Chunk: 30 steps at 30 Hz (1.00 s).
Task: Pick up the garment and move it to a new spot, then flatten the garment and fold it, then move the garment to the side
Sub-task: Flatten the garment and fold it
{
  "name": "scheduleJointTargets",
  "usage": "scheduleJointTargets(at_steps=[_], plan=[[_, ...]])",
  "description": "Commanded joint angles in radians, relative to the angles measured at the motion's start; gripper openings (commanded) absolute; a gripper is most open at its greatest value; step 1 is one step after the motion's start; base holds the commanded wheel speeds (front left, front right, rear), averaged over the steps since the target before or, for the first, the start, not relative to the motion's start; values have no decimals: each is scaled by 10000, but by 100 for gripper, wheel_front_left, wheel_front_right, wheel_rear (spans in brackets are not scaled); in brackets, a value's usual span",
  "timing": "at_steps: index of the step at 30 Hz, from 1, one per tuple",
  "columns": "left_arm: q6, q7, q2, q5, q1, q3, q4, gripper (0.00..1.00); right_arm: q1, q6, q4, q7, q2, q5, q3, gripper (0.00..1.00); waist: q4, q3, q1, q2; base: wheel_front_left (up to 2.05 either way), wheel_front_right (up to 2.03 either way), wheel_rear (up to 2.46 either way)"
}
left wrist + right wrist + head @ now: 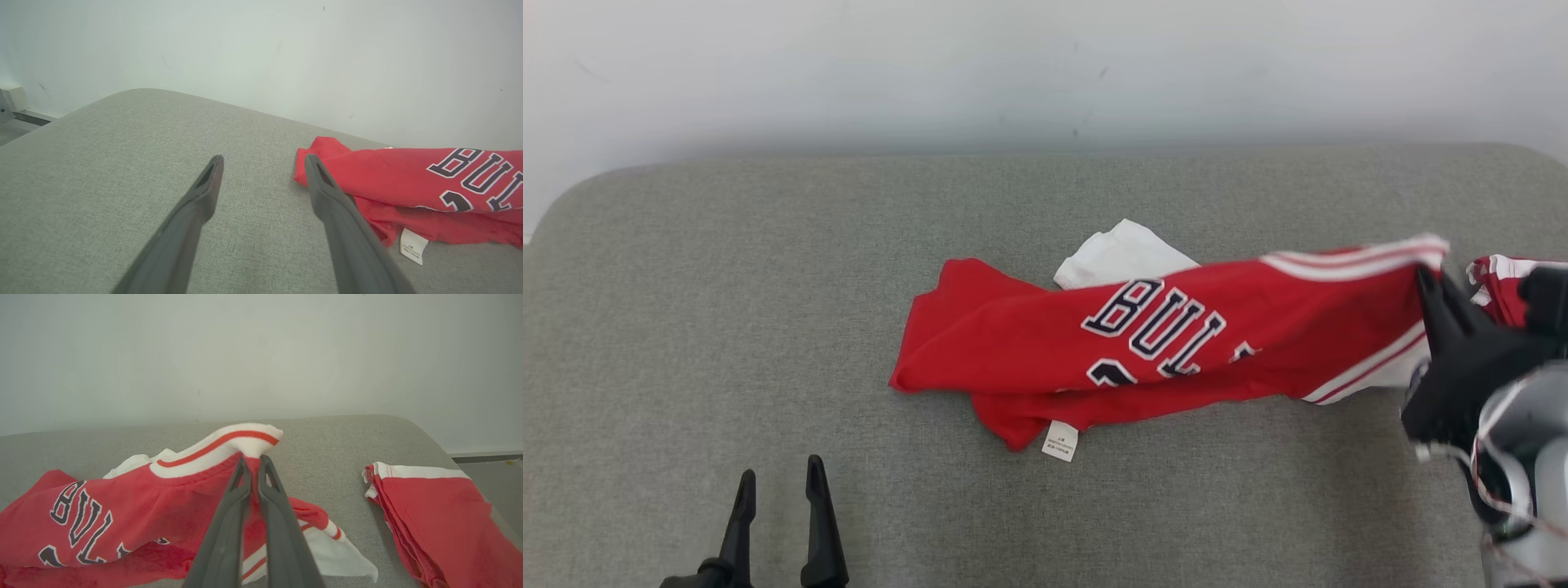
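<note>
Head view.
- Surface (686,327): grey woven fabric with rounded far corners, set against a pale wall (1013,65).
- Jersey (1176,343): red, dark lettering outlined in white. It lies crumpled across the middle of the surface and stretches toward the right edge. A white inner layer shows at its far side.
- Tag (1059,441): white, hanging from the near hem.
- Left gripper (780,469): low at the near left, fingers pointing up the view and spread apart. It holds nothing and sits well clear of the jersey.
- Right gripper (1433,286): at the far right, arm reaching in from the lower right corner, fingers on the jersey's striped end.
- Second garment (1499,286): red and white, just behind the right gripper.

Left wrist view.
- Both fingers are wide apart over bare surface.
- The jersey's left end lies just beyond the right finger, the tag near it.

Right wrist view.
- The fingers are pressed together on the jersey just under its white-and-red trim (229,445), lifting that end off the surface.
- The second garment lies folded at the right, apart from the jersey.
</note>
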Motion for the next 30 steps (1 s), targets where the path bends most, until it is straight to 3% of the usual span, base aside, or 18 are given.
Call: scheduleJointTargets(at_steps=[1,7,14,20,21,22,30], plan=[[-56,-33,-10,134,-158,20,16,100,383,4,-164,40,76,-193,-105,0,-34,34,0,-1,0,0,0],[-134,-33,-10,207,-272,77,75,100,1813,4,-505,-59,433,-1020,-818,0,-159,101,0,-1,0,0,0],[-208,-33,-10,257,-352,81,181,100,2543,3,354,-471,771,-2397,-2133,0,-133,26,0,-1,0,0,0],[-217,-33,-10,317,-229,180,197,100,3155,3,756,-332,1103,-2882,-2846,0,-102,-86,0,-1,0,0,0],[-219,-33,-10,329,-209,187,199,100,3243,3,782,-288,1149,-2839,-2880,13,-107,-104,0,-1,0,0,0],[-221,-33,-12,339,-190,205,200,100,3282,3,745,-276,1181,-2719,-2880,100,-117,-123,0,-1,0,0,0],[-243,-33,-10,363,-51,277,213,100,3615,3,-355,-867,1249,-1602,-2635,100,-222,-331,0,-1,0,0,0]])
